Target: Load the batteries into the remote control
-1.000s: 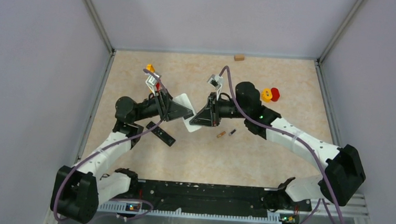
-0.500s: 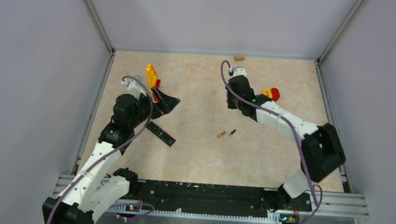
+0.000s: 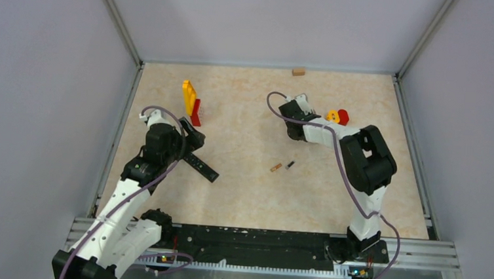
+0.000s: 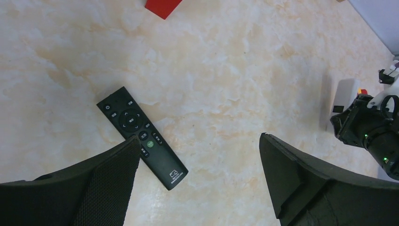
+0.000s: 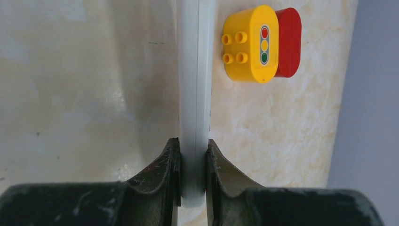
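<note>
Batteries point(image 3: 275, 168) lie between black remote point(image 3: 201, 168) and yellow block point(image 3: 332, 116).

Left arm point(image 3: 126, 190) is extended forward along the left side, wrist turned inward. Left gripper point(image 4: 200, 141) hangs above the table with jaws spread wide, nothing between its fingers point(image 4: 113, 174). Right arm point(image 3: 364, 164) is folded with the elbow raised and the forearm reaching to the far side. Right gripper point(image 5: 193, 150) is low, jaws clamped on a thin white bar point(image 5: 195, 84).
</note>
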